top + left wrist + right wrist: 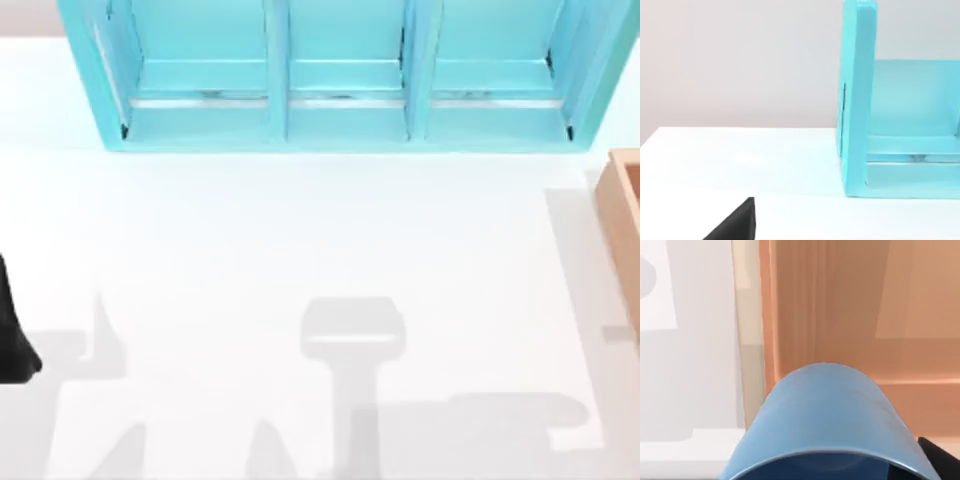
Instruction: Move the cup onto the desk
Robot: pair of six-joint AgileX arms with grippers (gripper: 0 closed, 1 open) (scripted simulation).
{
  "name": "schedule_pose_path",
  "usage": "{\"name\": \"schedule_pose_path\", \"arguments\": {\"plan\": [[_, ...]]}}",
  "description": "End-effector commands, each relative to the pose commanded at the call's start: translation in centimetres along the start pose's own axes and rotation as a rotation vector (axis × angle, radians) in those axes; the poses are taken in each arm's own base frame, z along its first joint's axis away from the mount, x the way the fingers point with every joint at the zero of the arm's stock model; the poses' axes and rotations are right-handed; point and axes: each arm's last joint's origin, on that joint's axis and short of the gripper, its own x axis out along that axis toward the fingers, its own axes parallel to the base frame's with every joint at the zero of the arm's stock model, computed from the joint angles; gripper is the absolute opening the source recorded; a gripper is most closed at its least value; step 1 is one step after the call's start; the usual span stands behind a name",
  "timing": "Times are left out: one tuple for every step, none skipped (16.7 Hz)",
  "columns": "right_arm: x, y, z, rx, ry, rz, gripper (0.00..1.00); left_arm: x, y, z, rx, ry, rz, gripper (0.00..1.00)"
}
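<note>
The cup, opaque blue and round, sits very close to the camera in the right wrist view. It hangs over the inside of the tan wooden box. My right gripper is shut on it, and one dark fingertip shows beside its wall. The desk is a plain white top, which in the right wrist view lies beside the box wall as the desk. My left arm is parked at the desk's left edge.
A turquoise three-bay shelf unit stands along the back of the desk, and its side panel shows in the left wrist view. The tan box sits at the right edge. Arm shadows fall across the front of the desk.
</note>
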Motion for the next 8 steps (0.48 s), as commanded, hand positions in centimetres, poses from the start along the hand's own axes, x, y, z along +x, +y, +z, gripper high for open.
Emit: {"name": "schedule_pose_path", "arguments": {"plan": [[0.2, -0.1, 0.0, 0.004, 0.005, 0.003, 0.0, 0.0, 0.0, 0.0, 0.0, 0.0, 0.0, 1.0], [0.2, -0.1, 0.1, 0.004, 0.005, 0.003, 0.0, 0.0, 0.0, 0.0, 0.0, 0.0, 0.0, 1.0], [0.1, 0.1, 0.3, 0.004, 0.005, 0.002, 0.0, 0.0, 0.0, 0.0, 0.0, 0.0, 0.0, 1.0], [-0.1, 0.6, 0.7, 0.004, 0.004, 0.002, 0.0, 0.0, 0.0, 0.0, 0.0, 0.0, 0.0, 1.0], [-0.3, 1.2, 1.3, 0.004, 0.002, 0.001, 0.0, 0.0, 0.0, 0.0, 0.0, 0.0, 0.0, 1.0], [-0.5, 2.0, 2.1, 0.004, 0.0, 0.0, 0.0, 0.0, 0.0, 0.0, 0.0, 0.0, 0.0, 1.0], [-0.8, 3.1, 2.9, 0.004, -0.003, 0.0, 0.0, 0.0, 0.0, 0.0, 0.0, 0.0, 0.0, 1.0], [-1.1, 4.4, 3.8, 0.004, -0.006, -0.001, 0.0, 0.0, 0.0, 0.0, 0.0, 0.0, 0.0, 1.0]]}}
